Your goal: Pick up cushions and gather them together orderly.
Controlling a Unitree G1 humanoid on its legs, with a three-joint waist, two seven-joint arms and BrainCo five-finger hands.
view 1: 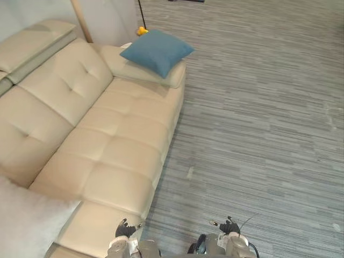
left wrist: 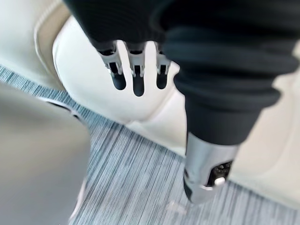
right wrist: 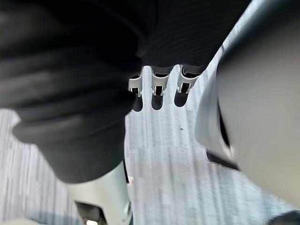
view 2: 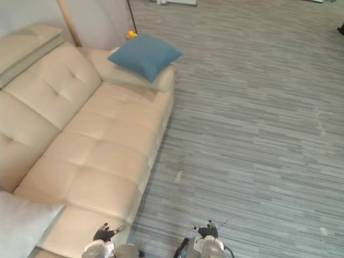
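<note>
Left hand (view 1: 124,230) hangs over the near front edge of the sofa (view 1: 118,145), fingers relaxed, empty. Right hand (view 1: 229,227) hangs beside it over the carpet floor (view 1: 258,134), released too. White cushion (view 1: 27,220) sits at the sofa's near end. Blue cushion (view 1: 157,51) lies on the far armrest, well apart.

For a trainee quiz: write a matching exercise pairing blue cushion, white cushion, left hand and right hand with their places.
1 blue cushion
2 white cushion
3 left hand
4 right hand

A above the carpet
B on the far armrest
C above the sofa seat's near edge
D at the sofa's near left end

Pairs: 1-B, 2-D, 3-C, 4-A
</note>
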